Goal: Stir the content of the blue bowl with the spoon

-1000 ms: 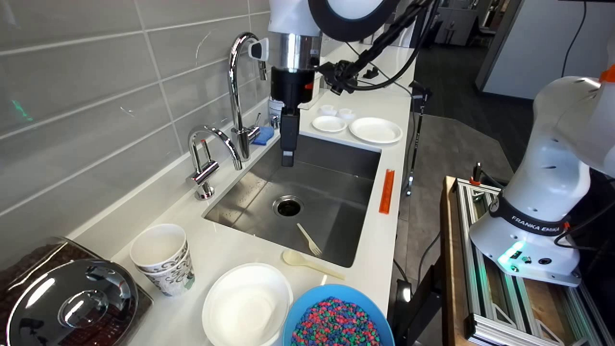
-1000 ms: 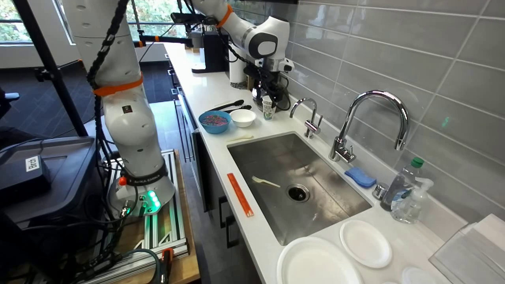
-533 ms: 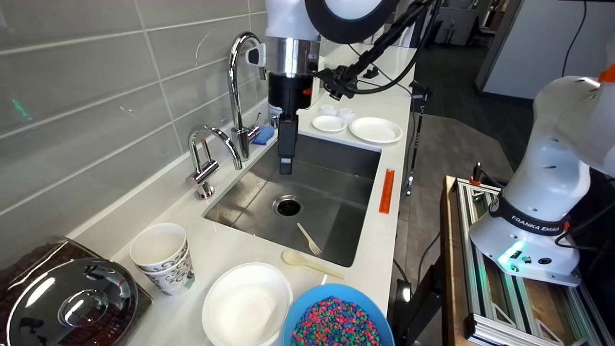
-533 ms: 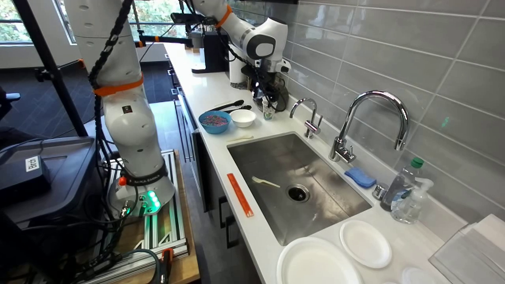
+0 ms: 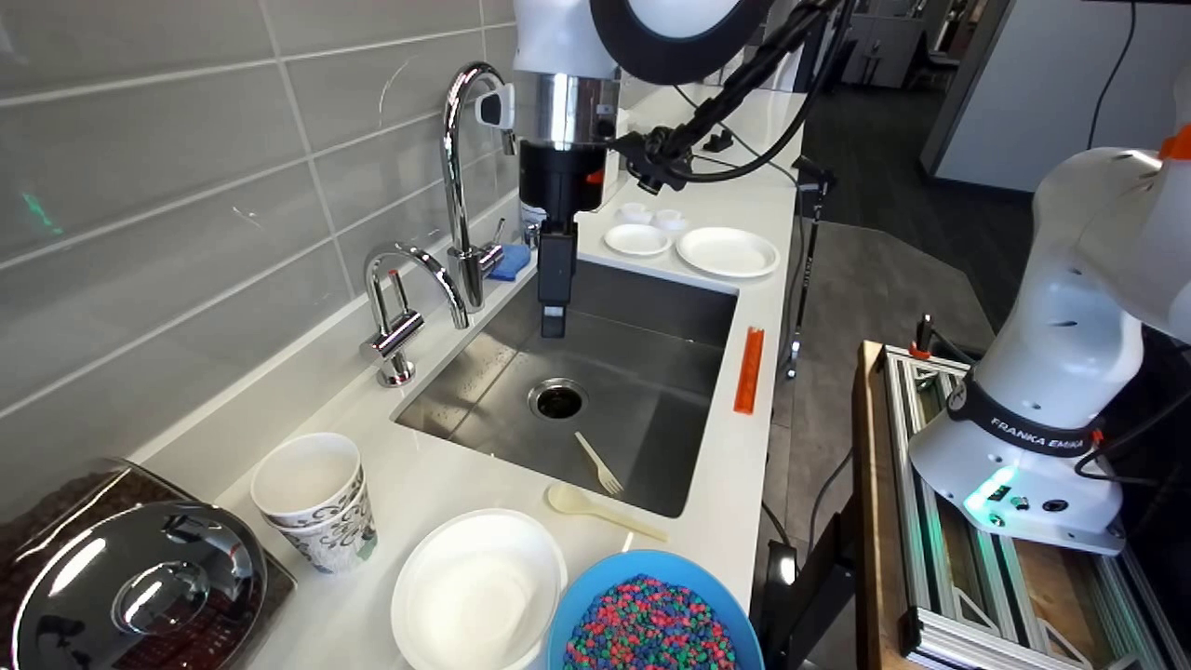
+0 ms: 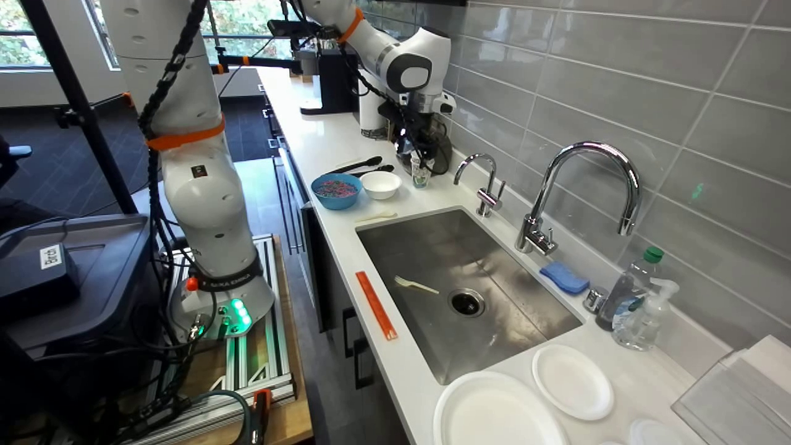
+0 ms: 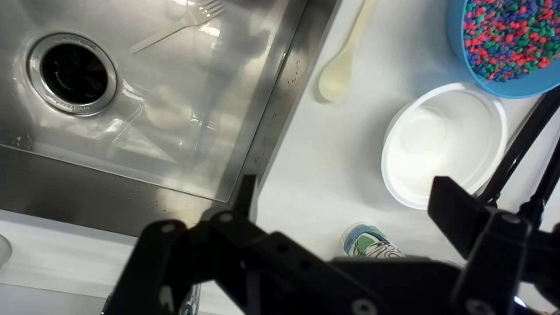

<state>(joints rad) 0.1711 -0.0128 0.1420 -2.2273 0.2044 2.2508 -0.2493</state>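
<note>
The pale cream spoon lies flat on the white counter beside the sink; it shows in both exterior views [image 5: 572, 502] [image 6: 376, 216] and in the wrist view [image 7: 336, 81]. The blue bowl stands near the counter's front edge in both exterior views [image 5: 568, 622] [image 6: 334, 203] and at the upper right of the wrist view [image 7: 520, 89]. Its content, tiny pink, green, blue and purple pieces, shows inside [image 5: 651, 625] [image 6: 335, 188] [image 7: 509, 41]. My gripper [image 7: 343, 186] is open and empty, well above the counter. It is apart from spoon and bowl; it also shows in an exterior view [image 5: 554, 321].
A white bowl [image 5: 479, 591] stands beside the blue bowl. Stacked patterned cups [image 5: 326, 507] stand near the wall. The sink [image 5: 642, 409] holds a fork [image 5: 599, 463]. Two taps [image 5: 395, 340] [image 6: 590, 148] rise by the wall. Black tongs [image 6: 355, 165] lie behind the bowls.
Over the first half second my gripper sank a little and shifted slightly. Since then it stays still. The spoon, bowls and cups have not moved.
</note>
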